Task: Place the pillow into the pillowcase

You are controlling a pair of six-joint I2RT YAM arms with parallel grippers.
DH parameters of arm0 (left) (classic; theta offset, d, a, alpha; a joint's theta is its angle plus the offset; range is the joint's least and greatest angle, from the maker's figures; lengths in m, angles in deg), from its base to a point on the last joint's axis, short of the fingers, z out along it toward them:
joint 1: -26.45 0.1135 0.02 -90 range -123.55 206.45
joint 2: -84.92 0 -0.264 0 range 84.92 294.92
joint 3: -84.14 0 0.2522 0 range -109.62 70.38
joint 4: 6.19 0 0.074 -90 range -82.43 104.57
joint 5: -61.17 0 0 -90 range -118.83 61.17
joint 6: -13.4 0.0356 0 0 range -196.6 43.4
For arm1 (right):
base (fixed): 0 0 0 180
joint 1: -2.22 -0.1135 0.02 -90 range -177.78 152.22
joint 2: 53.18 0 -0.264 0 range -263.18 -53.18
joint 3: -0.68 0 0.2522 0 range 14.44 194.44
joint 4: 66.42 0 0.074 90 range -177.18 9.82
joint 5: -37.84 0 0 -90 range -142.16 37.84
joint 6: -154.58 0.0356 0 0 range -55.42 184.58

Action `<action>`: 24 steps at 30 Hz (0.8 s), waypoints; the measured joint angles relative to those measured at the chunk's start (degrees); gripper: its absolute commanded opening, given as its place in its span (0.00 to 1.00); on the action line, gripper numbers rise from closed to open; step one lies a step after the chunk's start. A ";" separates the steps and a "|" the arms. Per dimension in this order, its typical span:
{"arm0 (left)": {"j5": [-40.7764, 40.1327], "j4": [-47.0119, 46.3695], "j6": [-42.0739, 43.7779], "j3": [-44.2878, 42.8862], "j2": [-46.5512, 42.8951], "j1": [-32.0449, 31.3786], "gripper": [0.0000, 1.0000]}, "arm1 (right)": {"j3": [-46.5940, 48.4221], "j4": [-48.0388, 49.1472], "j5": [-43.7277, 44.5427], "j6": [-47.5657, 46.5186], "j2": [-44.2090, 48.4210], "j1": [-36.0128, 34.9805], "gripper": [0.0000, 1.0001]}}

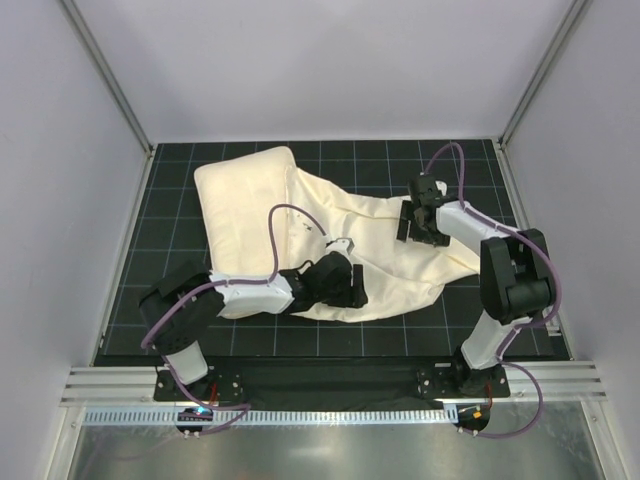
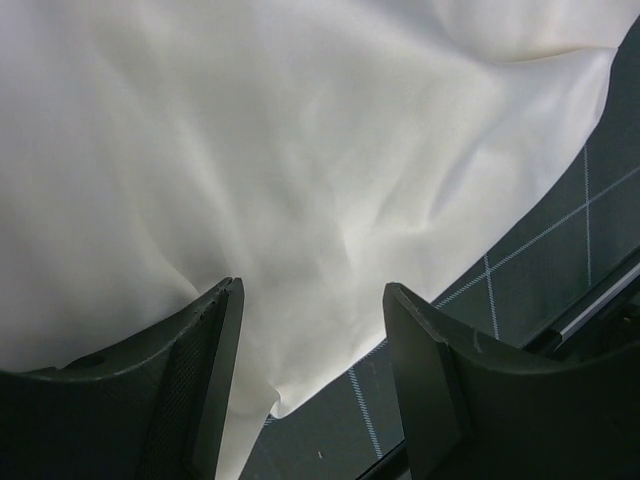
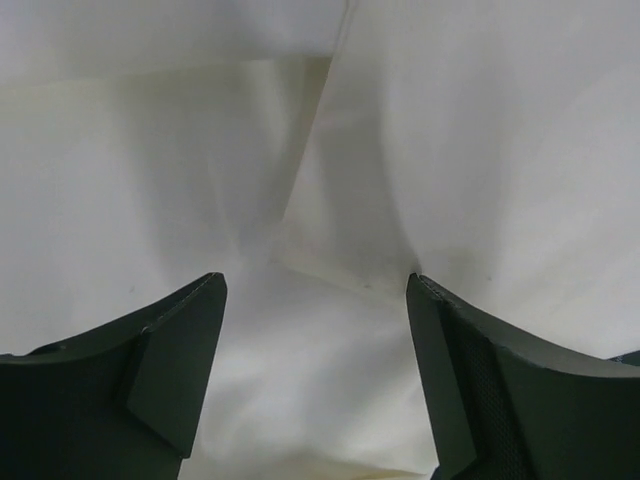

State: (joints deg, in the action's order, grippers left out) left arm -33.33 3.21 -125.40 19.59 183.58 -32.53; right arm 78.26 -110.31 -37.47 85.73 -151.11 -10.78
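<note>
We look down from high behind the near edge onto the whole table (image 1: 180,170). Each wrist camera peers out between its own fingers (image 2: 200,390), very close over the pillowcase (image 1: 390,270), which all three views probably share.

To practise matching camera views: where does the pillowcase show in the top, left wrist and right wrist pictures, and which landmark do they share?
Top external: the pillowcase spreads from centre to right, beside the pillow.
Left wrist: the pillowcase fills the upper left and middle.
Right wrist: cream cloth, likely the pillowcase, fills the frame.
Shared landmark: the black gridded mat, in the top and left wrist views only.
</note>
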 measured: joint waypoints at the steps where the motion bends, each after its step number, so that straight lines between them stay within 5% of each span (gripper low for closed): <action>1: 0.09 0.00 0.00 0.42 -0.66 0.09 0.62 | 0.63 -0.28 0.96 -0.07 -1.29 -0.07 0.73; 3: 0.11 0.04 0.00 1.01 -1.75 0.24 0.63 | 2.51 -0.85 3.78 0.02 -4.39 0.00 0.52; 4: 0.11 0.04 0.02 1.14 -2.10 0.28 0.62 | 3.30 -1.05 5.14 -0.04 -5.75 0.13 0.27; 6: 0.15 0.11 0.02 1.33 -2.54 0.39 0.62 | 4.11 -1.73 7.41 0.39 -7.21 0.63 0.08; 16: 1.79 0.63 0.24 1.84 -3.78 1.14 0.62 | 13.31 -6.32 10.16 1.05 -5.64 9.18 0.04; 19: 2.69 1.73 0.98 1.90 -5.46 1.46 0.63 | 27.67 -11.10 8.31 0.37 -7.67 14.69 0.83; 20: 2.86 2.16 1.29 1.90 -6.27 1.62 0.63 | 34.01 -11.91 8.07 0.59 -9.29 16.57 0.96; 24: 3.23 4.26 2.34 1.88 -10.34 1.81 0.70 | 46.77 -11.93 6.75 0.81 -10.60 20.81 0.99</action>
State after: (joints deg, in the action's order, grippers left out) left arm -30.09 7.47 -123.06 21.47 173.24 -30.72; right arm 125.03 -122.24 -30.71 86.53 -161.71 10.03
